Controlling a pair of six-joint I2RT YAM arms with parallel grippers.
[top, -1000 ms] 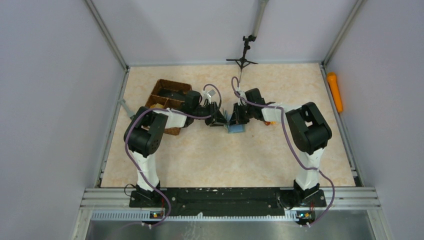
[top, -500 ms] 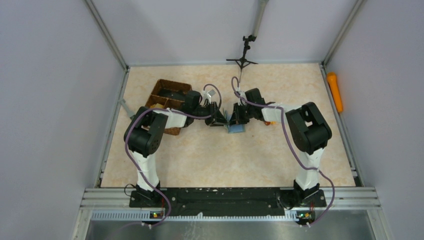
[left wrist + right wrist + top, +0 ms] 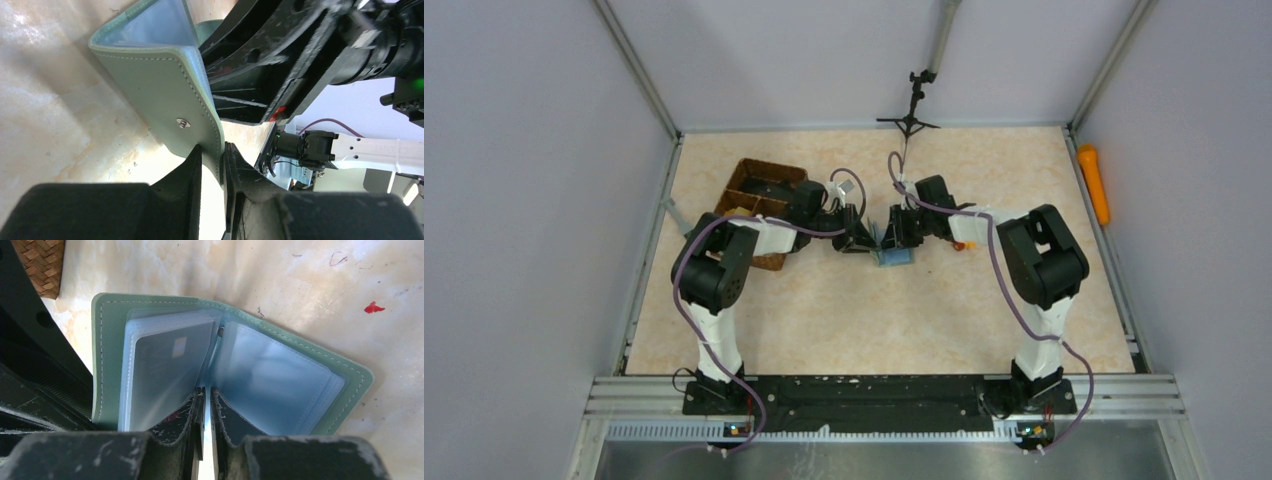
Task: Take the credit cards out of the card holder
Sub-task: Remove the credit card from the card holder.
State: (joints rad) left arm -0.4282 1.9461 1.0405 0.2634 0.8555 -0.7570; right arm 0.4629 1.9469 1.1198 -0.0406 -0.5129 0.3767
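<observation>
Card holder: left gripper pinching its cover edge to prop it open; right gripper nosing between sleeves toward credit cards, jaws barely parted, grip indiscernible

Left arm and right arm alike — white links, black joints, purple cables.
</observation>
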